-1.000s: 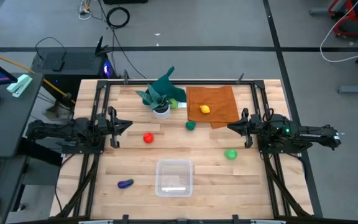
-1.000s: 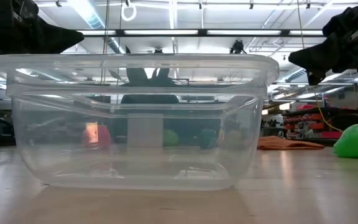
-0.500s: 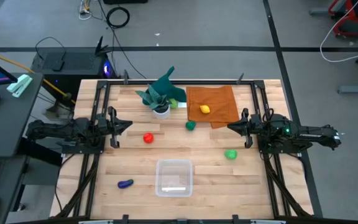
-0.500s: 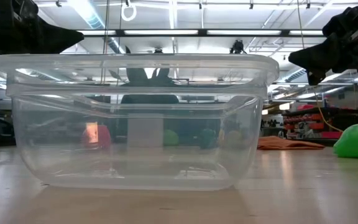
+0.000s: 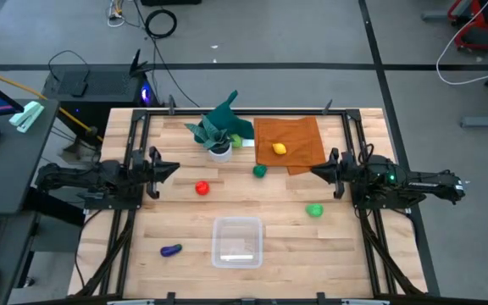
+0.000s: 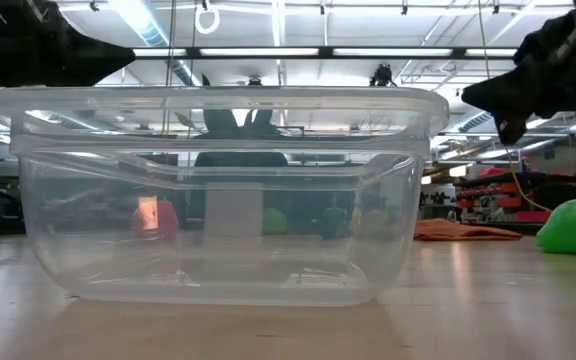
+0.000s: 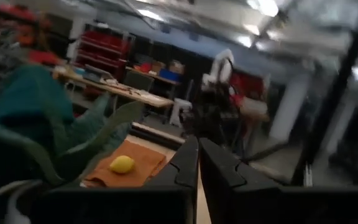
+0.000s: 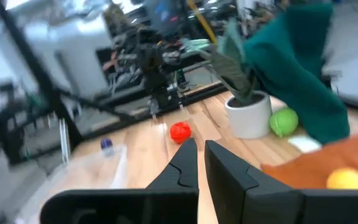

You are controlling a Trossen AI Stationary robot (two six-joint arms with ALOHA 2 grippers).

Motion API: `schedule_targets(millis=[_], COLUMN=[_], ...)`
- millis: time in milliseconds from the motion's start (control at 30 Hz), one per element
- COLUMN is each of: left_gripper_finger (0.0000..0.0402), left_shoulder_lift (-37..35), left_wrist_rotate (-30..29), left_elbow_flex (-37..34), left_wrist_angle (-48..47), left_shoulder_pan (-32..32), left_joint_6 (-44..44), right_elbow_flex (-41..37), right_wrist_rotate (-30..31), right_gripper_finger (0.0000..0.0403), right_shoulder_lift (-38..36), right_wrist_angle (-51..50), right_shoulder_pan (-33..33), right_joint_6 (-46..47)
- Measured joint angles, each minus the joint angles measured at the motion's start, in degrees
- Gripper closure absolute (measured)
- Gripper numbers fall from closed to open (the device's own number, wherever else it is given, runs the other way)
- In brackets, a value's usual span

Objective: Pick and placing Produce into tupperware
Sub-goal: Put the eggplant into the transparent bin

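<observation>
On the near edge: one clear tupperware (image 5: 237, 241) sits on the wooden worktop (image 5: 278, 229) with nothing in it.
Beside it: one purple produce piece (image 5: 171, 250) lies just left of the box.
Middle right: one bright green piece (image 5: 314, 210) lies alone near the right arm.
Middle left: one red piece (image 5: 202, 188) lies in front of the plant.
Middle: one dark green piece (image 5: 261, 170) lies just off the cloth's near corner.
Far side: one yellow piece (image 5: 279, 149) sits on the orange cloth (image 5: 299, 140).
Plant: one teal plant in a white pot (image 5: 219, 130); one light green ball (image 8: 282, 122) rests beside the pot.
Count: six small pieces, one box, two cloths, one plant.
Left tool (image 5: 156, 171): fingers pressed together, holding nothing, up at the left side of the worktop.
Right tool (image 5: 332, 172): fingers pressed together, holding nothing, up at the right side.
Hard to see: from the low camera the box fills the view, and the red piece and plant are only blurry shapes through its walls.
Room: grey floor, cables, shelves and ceiling lights behind.
</observation>
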Motion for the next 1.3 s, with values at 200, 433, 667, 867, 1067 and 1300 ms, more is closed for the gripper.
schedule_targets(millis=[200, 433, 667, 867, 1067, 1300], left_gripper_finger=[0.0391, 0.0376, 0.0381, 0.0384, 0.0374, 0.0371], left_shoulder_lift=[-0.02, -0.02, -0.02, -0.02, -0.02, -0.02], left_wrist_rotate=[-18.09, -24.51, -24.70, -24.70, -24.44, -24.65], left_elbow_flex=[0.00, 0.00, 0.00, 0.00, -0.01, 0.00], left_wrist_angle=[3.96, 4.80, 3.97, 4.23, 4.46, 4.90], left_shoulder_pan=[0.07, 0.04, 0.04, 0.04, -0.03, 0.06], left_joint_6=[-9.32, -8.96, -6.16, -5.99, -6.06, -5.90], right_elbow_flex=[-0.03, -0.02, -0.01, 0.07, 0.09, 0.09], right_wrist_rotate=[9.02, 23.72, 26.24, 26.25, 26.23, 24.94], right_gripper_finger=[0.0403, 0.0403, 0.0403, 0.0403, 0.0403, 0.0403], right_shoulder_lift=[-0.01, -0.01, -0.01, -0.01, -0.01, -0.01], right_wrist_angle=[2.86, 4.13, 4.07, 3.49, 3.35, 3.35], right_shoulder_pan=[0.00, -0.02, 0.00, 0.00, 0.00, -0.01], right_joint_6=[12.54, 27.43, 28.48, 33.96, 34.29, 35.24])
